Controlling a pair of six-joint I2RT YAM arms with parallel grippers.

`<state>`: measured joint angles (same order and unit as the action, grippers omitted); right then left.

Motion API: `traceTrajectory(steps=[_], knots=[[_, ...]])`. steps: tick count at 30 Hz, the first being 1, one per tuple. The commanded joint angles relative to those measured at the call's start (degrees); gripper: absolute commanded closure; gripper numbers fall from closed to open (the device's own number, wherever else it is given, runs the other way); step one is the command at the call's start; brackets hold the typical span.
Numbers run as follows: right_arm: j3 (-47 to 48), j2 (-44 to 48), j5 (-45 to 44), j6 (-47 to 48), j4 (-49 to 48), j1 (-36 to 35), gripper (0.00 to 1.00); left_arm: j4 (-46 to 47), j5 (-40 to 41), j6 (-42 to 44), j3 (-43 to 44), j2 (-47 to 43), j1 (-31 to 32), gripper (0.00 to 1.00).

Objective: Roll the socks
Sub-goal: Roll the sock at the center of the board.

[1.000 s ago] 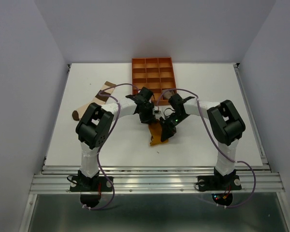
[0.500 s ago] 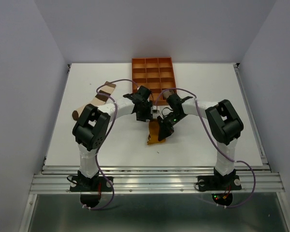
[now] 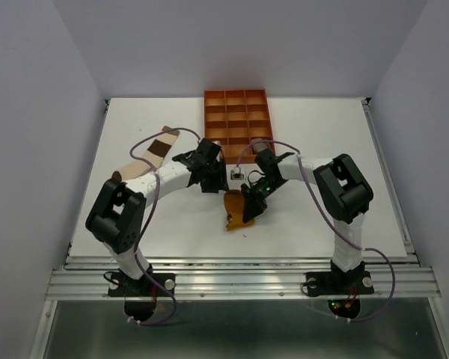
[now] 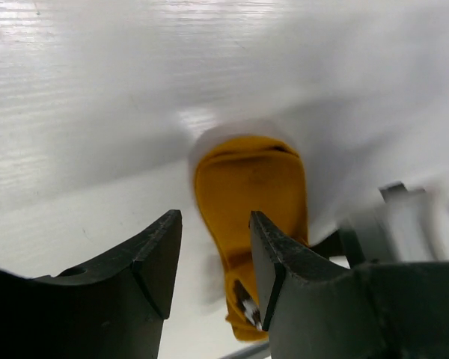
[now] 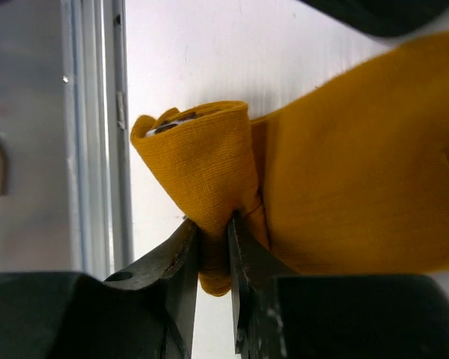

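Note:
The mustard orange sock [image 3: 235,210] lies at the table's middle, its near end folded into a loose roll [image 5: 202,157]. My right gripper [image 3: 248,203] is shut on that fold, its fingertips [image 5: 213,224] pinching the fabric. My left gripper [image 3: 211,179] is open and empty just left of and behind the sock; the sock [image 4: 251,183] shows beyond its fingers [image 4: 213,224]. A small dark-and-white striped bit [image 4: 248,308] peeks from the mustard fold. The brown-cream-white sock [image 3: 153,153] lies flat at the far left. The taupe sock sits rolled in the tray's front right compartment.
A rigid orange tray [image 3: 237,112] with square compartments stands at the back centre, right behind both grippers. The metal rail [image 3: 239,280] runs along the table's near edge.
My left arm has swung its elbow out to the left and drawn its gripper back left, away from the mustard sock. My right gripper has shifted slightly left with the sock.

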<state>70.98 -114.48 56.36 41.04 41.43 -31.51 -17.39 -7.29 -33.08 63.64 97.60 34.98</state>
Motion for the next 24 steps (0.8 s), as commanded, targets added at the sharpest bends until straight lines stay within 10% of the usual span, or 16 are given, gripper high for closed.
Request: traceTrajectory(steps=[1,24], knots=[[-2.42,-3.39,-7.76,-5.09,3.39,2.68,0.99,1.03,-2.12,-2.42,-0.88,-7.69,0.35,0.47],[-4.01,-2.68,-9.78,-4.21,0.93,1.62,0.99,20.11,-24.96,-2.43,-20.92,-22.02,1.66,0.46]])
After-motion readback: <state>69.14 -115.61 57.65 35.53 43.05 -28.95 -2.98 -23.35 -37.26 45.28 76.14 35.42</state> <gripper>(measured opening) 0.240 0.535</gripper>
